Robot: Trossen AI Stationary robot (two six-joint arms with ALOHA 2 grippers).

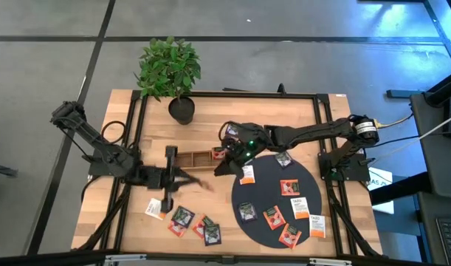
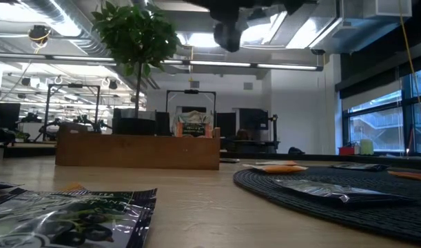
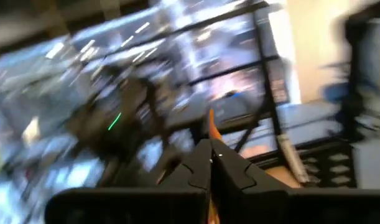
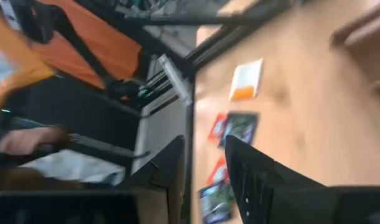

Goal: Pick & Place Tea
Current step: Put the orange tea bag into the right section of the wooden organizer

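Observation:
Tea sachets lie in two groups: several on the black round mat (image 1: 280, 199) and several on the wood near the front edge (image 1: 192, 223). The wooden tray (image 1: 195, 156) lies between the arms, and a sachet (image 2: 193, 127) stands in it. My left gripper (image 1: 197, 181) is in front of the tray, pointing toward the table's right, shut on a thin orange sachet (image 3: 210, 121). My right gripper (image 1: 224, 164) hovers by the tray's right end; in its wrist view its fingers (image 4: 204, 149) are open with nothing between them. My left gripper pinches the orange sachet between its two fingers. The sachet shows edge-on, and a narrow strip of it (image 3: 210, 121) sticks out past the fingertips. The fingers lie about level. Which edge of the sachet they are on is hidden by the fingers themselves.
A potted plant (image 1: 172, 74) stands at the table's far edge behind the tray. A black frame (image 1: 321, 103) runs around the table top. Bare wood lies between the tray and the front sachets.

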